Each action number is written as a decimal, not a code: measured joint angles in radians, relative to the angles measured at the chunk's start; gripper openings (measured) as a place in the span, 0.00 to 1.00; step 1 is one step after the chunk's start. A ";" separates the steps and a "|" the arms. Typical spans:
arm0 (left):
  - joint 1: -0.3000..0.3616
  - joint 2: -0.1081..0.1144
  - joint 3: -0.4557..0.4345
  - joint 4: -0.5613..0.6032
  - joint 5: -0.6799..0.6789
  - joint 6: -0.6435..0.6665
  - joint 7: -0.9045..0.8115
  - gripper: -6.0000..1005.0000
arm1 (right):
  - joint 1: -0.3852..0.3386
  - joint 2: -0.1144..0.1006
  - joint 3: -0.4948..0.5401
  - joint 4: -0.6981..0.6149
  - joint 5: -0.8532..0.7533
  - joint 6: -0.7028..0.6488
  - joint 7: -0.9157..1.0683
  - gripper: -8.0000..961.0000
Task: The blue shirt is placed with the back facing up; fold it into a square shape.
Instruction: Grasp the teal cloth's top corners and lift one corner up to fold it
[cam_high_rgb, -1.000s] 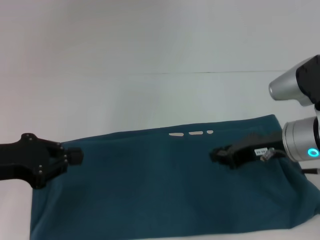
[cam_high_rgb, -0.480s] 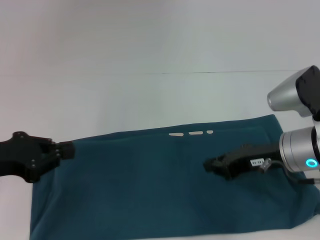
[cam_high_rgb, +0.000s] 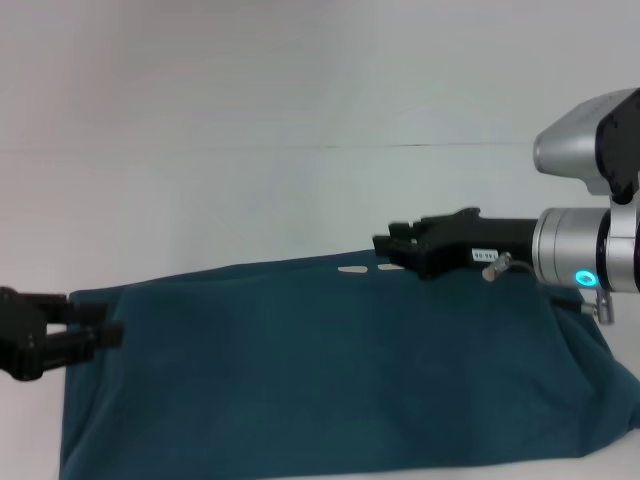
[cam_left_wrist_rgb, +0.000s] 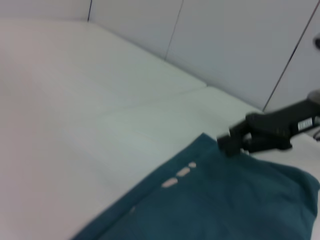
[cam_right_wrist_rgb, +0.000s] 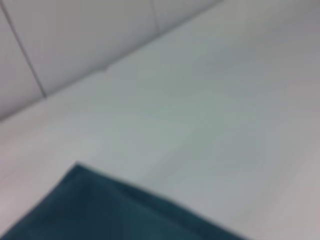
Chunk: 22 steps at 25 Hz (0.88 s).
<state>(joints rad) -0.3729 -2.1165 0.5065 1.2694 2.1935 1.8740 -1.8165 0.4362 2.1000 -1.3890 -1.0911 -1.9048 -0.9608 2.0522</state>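
The blue shirt lies as a wide flat band across the near part of the white table. A few white marks peek out at its far edge. My left gripper is at the shirt's left end, low, open and holding nothing. My right gripper hovers over the shirt's far edge, right of centre, apart from the cloth. The left wrist view shows the shirt, the white marks and the right gripper beyond it. One shirt corner fills the right wrist view's lower part.
Bare white table surface stretches beyond the shirt to a white panelled wall. The shirt's right end bulges slightly near the right arm's silver wrist.
My left gripper has drawn back leftward off the shirt to its left end. My right gripper has risen from the cloth and moved toward the far edge.
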 joint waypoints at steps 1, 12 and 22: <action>0.001 -0.001 0.003 0.005 0.020 0.005 -0.008 0.13 | 0.000 0.000 0.000 0.006 0.032 0.009 -0.033 0.17; 0.044 -0.041 0.069 0.126 0.292 0.026 -0.024 0.56 | 0.015 0.000 -0.009 0.082 0.157 0.061 -0.159 0.35; 0.059 -0.047 0.096 0.129 0.397 0.007 -0.028 0.56 | 0.049 0.003 -0.046 0.116 0.200 0.062 -0.153 0.35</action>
<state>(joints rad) -0.3141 -2.1632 0.6025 1.3988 2.5908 1.8809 -1.8445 0.4854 2.1029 -1.4350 -0.9754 -1.7052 -0.8984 1.8991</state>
